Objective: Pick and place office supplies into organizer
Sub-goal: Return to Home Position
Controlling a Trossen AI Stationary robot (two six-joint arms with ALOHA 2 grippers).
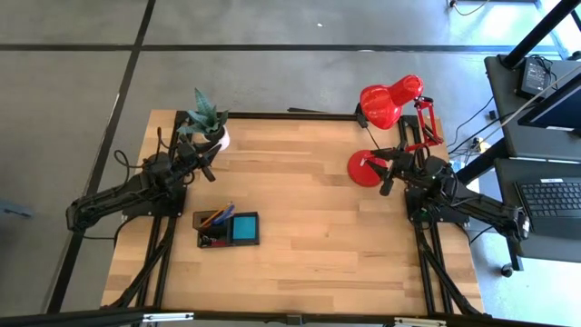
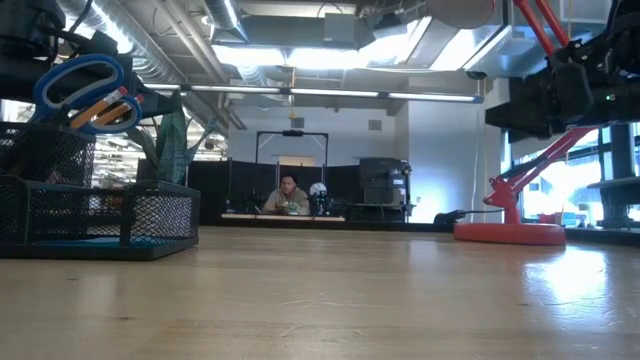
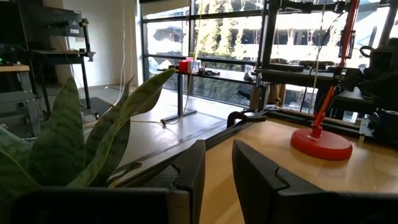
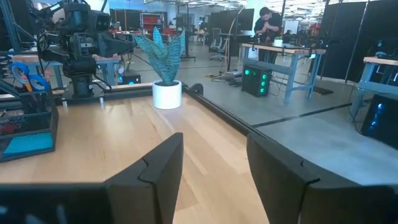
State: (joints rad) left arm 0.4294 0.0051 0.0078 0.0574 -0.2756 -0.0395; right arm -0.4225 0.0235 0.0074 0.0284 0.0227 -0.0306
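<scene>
Organizer [image 1: 227,243] loaded. Left gripper [image 1: 205,170] by plant [image 1: 207,118], right gripper [image 1: 388,173] by lamp [image 1: 379,104]; 2 claws apart, empty. Risk: a homing swing clips plant or lamp, tipping it.

Black mesh organizer [image 2: 150,215] sits on the surface, left of centre. Blue-handled scissors [image 2: 82,82] and orange pencils [image 2: 108,112] stand handles-up in its tall cup. Blue sticky pad [image 1: 245,227] lies flat in the right compartment.

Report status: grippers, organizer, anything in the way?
Left gripper by the plant, jaws nearly shut, empty. Right gripper by the lamp base, jaws open, empty. Organizer holds scissors, pencils, blue sticky pad. Nothing in the way.
</scene>
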